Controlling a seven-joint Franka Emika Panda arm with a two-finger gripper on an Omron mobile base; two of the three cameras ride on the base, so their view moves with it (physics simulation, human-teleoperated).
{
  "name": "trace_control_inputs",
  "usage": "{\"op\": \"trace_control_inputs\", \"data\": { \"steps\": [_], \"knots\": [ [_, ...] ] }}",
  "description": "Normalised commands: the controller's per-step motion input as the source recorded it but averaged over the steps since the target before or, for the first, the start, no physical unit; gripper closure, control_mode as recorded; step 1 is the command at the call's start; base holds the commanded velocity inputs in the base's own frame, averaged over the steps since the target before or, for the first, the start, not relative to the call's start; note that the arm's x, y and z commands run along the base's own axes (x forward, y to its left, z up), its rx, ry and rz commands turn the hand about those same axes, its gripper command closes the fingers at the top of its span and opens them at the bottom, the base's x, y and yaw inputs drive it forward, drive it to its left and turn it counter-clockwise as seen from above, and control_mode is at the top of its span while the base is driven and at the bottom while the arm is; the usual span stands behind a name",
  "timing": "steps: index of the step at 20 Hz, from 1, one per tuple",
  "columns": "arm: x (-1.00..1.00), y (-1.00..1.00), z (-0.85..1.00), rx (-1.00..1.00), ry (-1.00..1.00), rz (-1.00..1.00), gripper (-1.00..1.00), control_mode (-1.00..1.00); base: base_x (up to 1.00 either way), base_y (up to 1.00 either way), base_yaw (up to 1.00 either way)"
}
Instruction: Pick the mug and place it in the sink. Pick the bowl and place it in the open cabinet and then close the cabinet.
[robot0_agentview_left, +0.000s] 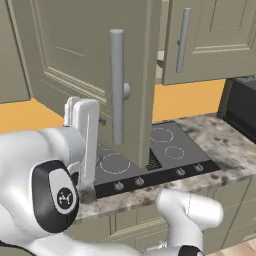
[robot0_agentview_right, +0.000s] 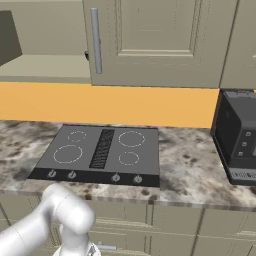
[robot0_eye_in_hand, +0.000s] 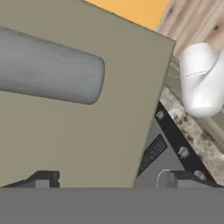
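The cabinet (robot0_agentview_right: 165, 45) hangs above the cooktop. Its left door (robot0_agentview_left: 75, 55) stands swung out towards me, with its long grey bar handle (robot0_agentview_left: 116, 85) upright in the left base view. In the hand view the door panel (robot0_eye_in_hand: 87, 131) is very close, and the handle (robot0_eye_in_hand: 48, 72) crosses it at the upper left. My gripper (robot0_eye_in_hand: 113, 179) is open just in front of the panel's lower part, holding nothing. My white hand (robot0_agentview_left: 82, 132) sits left of the handle, low against the door. The open compartment (robot0_agentview_right: 45, 65) holds the bowl, partly seen at its right edge. Mug and sink are out of view.
A black four-ring cooktop (robot0_agentview_right: 100, 150) with front knobs lies in the marble counter (robot0_agentview_right: 190, 170) under the door. A dark oven-like appliance (robot0_agentview_right: 240, 135) stands at the counter's right end. The wall behind is orange. The cabinet's right door (robot0_agentview_left: 210, 40) is shut.
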Motion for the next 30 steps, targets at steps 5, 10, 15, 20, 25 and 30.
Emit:
{"op": "trace_control_inputs", "data": {
  "steps": [5, 10, 15, 20, 25, 30],
  "knots": [
    [0.67, -0.31, 0.00, 0.13, 0.09, 0.02, -1.00, -1.00, 0.00, 0.00, 0.00],
    [0.60, -0.33, 0.00, 0.11, 0.05, 0.02, -1.00, -1.00, 0.00, 0.00, 0.00],
    [0.63, -0.30, -0.07, 0.08, 0.00, 0.07, -1.00, -1.00, 0.00, 0.00, 0.00],
    [0.81, -0.17, -0.18, 0.05, -0.09, 0.10, -1.00, -1.00, 0.00, 0.00, 0.00],
    [0.97, -0.14, -0.26, 0.04, -0.14, 0.10, -1.00, -1.00, 0.00, 0.00, 0.00],
    [1.00, -0.17, -0.23, 0.06, -0.10, 0.07, -1.00, -1.00, 0.00, 0.00, 0.00]
  ]
}}
